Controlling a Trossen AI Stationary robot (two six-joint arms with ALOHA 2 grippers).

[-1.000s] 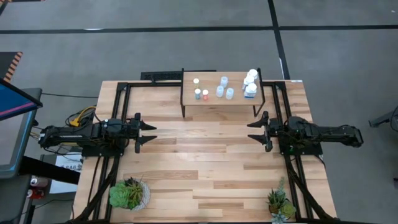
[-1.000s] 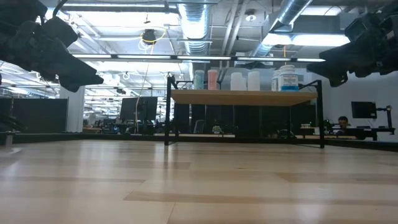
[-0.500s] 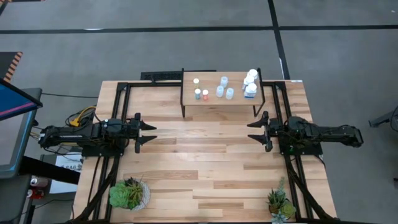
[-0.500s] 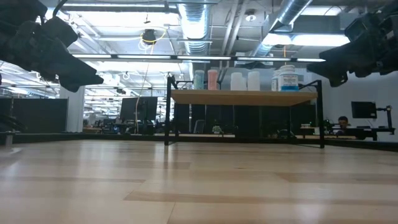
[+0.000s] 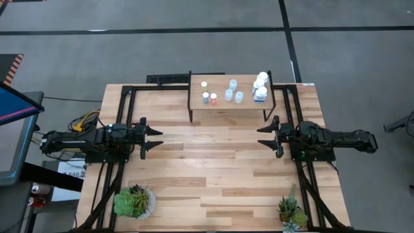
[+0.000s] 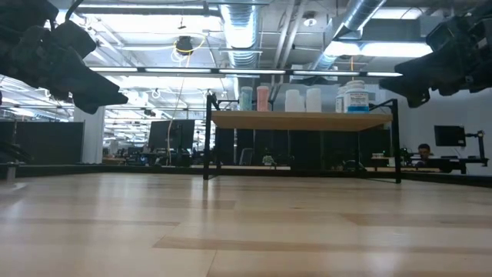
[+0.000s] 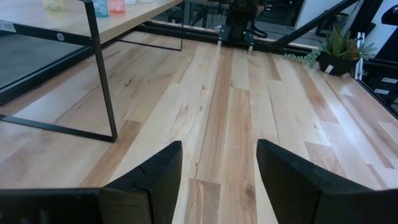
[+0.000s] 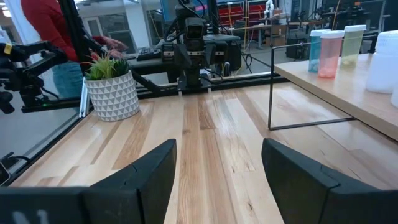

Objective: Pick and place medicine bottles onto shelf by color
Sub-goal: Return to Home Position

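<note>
Medicine bottles (image 5: 233, 84): standing upright, nine in all, on the shelf (image 5: 220, 107) at the far side of the desk (image 5: 213, 175), grouping in three clusters by look. Occupying the shelf's left end: three small ones, among them a teal-tinted bottle (image 5: 206, 97) just beside an orange bottle (image 5: 213, 98). Filling the middle: three pale translucent bottles (image 5: 239, 97), set close together. Crowding the right end: three larger white bottles (image 5: 261, 94), touching or nearly so, one showing a blue label in the low view. Hovering above the bare planks, well short of the shelf: the left gripper (image 5: 159, 140), pointing inward from the desk's left edge, fingers spreading wide apart and holding nothing. Facing it from the right edge, at about the same level: the right gripper (image 5: 260, 136), likewise gaping and carrying nothing, with open desk lying between the two. Sitting at the near corners: a potted plant (image 5: 134, 200) in a patterned white pot on the left and a smaller potted plant (image 5: 291, 212) on the right. Standing beyond the desk in the right wrist view: a person (image 8: 53, 31) in a red top, one hand extending forward.
</note>
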